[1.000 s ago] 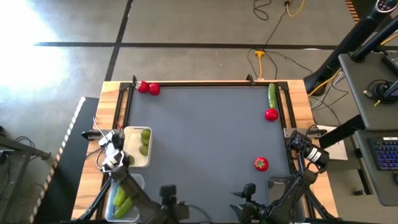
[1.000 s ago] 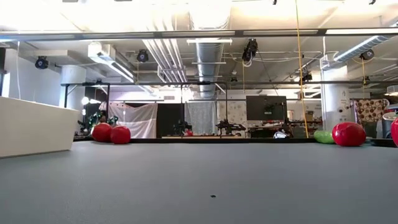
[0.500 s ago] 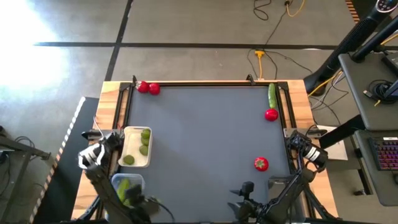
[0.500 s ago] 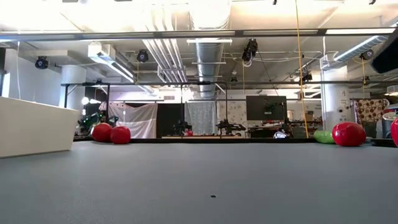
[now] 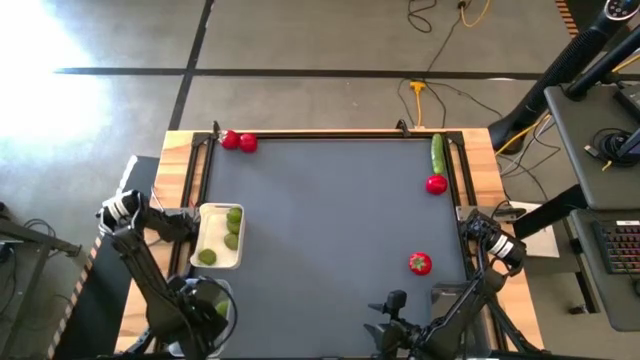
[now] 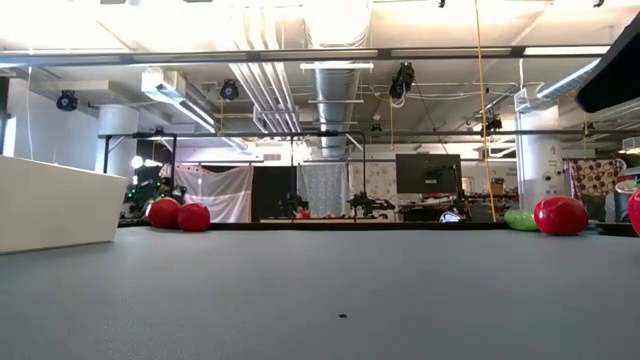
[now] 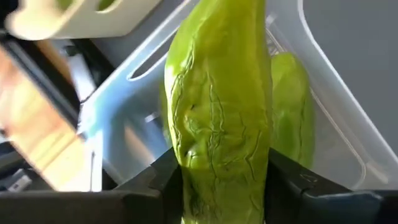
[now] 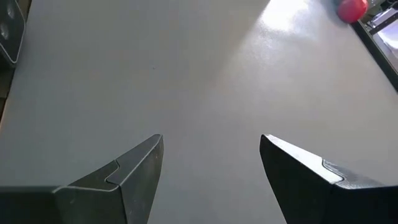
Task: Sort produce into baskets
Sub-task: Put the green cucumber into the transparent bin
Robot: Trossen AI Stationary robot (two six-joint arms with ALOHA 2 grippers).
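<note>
— So where's the risk?
— Left end effector [image 7: 217, 186] clamps a green cucumber [image 7: 217, 112] above the clear tub [image 7: 323, 106] at the bench's near left corner; released crooked, it may catch the rim.
— Right end effector [image 8: 211, 168]?
— Gaping wide, holding nothing.

Two dark arms with white joint housings and dark wedge-shaped fingers [image 8: 134, 171].
</note>
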